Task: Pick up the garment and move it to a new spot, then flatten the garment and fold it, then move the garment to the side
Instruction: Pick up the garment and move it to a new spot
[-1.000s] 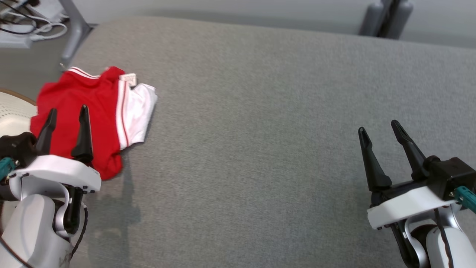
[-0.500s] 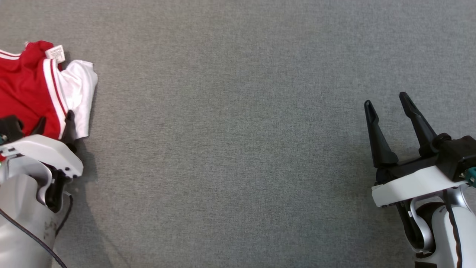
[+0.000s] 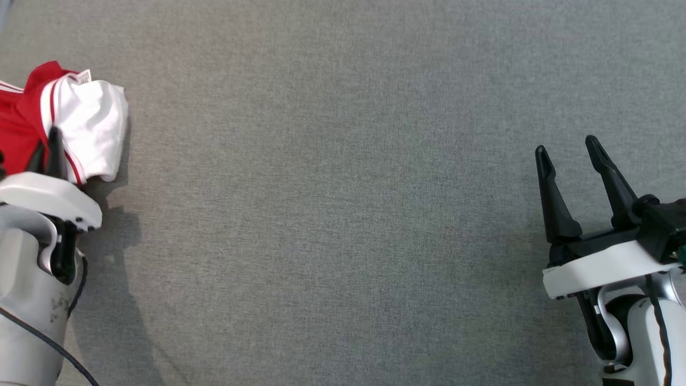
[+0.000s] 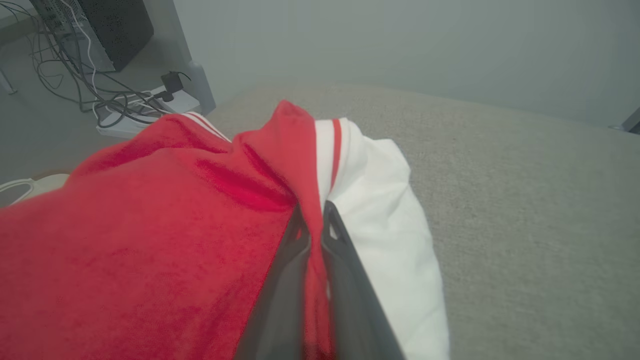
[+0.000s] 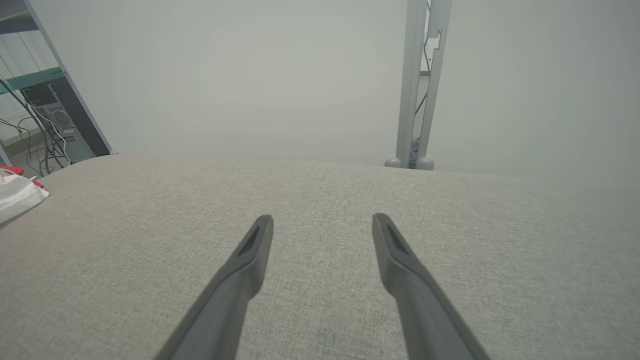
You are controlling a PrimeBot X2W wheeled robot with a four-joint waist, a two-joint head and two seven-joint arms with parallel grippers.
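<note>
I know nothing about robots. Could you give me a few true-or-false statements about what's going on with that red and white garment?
The left gripper is shut on a fold of the red and white fabric garment. True.
The right gripper also holds the garment. False: it is open and empty, over the grey fabric surface, well apart from the garment.
The garment sits at the robot's left. True.
The garment lies spread flat. False: it is bunched up.
</note>
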